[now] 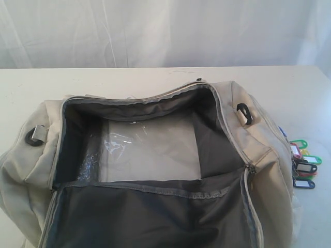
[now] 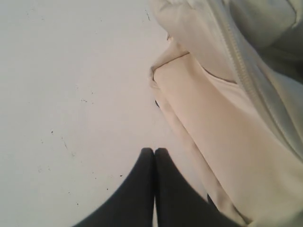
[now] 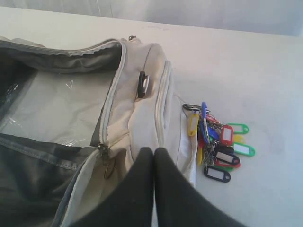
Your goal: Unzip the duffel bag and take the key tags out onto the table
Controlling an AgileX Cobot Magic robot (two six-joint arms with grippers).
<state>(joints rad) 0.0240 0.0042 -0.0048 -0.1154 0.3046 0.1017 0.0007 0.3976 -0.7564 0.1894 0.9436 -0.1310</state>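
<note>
The wide white table [image 1: 155, 77] carries the beige duffel bag [image 1: 269, 175], its main zip undone and its dark lining gaping. The key tags [image 1: 304, 163] lie on the table just beside the bag's right end. The left jaws and the right jaws are both pressed together, holding nothing.

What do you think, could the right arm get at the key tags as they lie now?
Probably yes. The key tags lie uncovered on the table beside the duffel bag. The right gripper is shut near them, so it would need opening first.
</note>
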